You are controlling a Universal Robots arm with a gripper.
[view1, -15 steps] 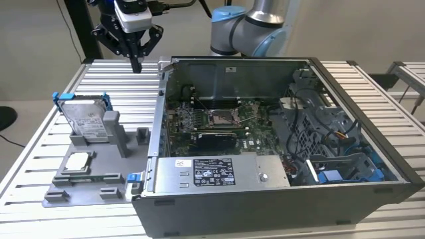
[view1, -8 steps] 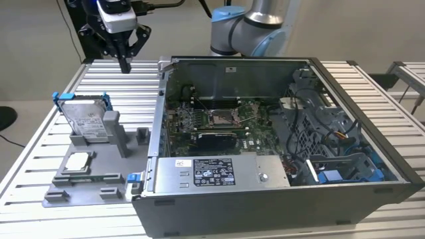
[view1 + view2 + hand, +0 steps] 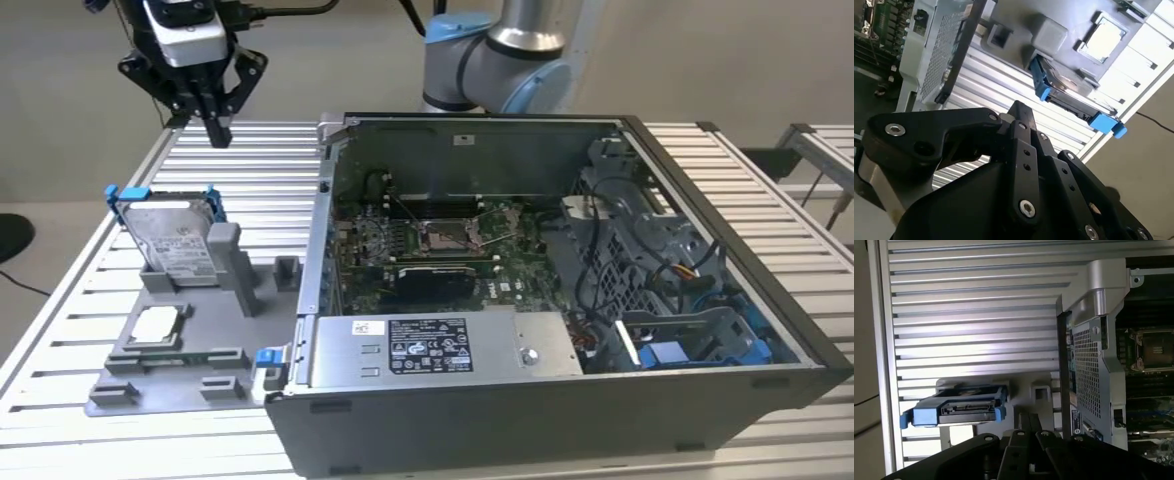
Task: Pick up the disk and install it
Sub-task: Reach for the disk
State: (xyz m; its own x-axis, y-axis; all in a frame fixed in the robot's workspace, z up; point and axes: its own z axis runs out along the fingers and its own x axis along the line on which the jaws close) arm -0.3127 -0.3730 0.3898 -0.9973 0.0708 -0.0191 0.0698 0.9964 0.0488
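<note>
Upper left in the exterior view, hovering with jaws together, empty, well apart from the disk [image 3: 171, 232] upright in its grey holder [image 3: 230, 268] at mid-left: probably rigid, weighty, shock-sensitive, best gripped across its blue-framed edges.

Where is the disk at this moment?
The disk stands upright in the grey holder at the exterior view's left, beside the open computer case, with the gripper raised, not touching it.
</note>
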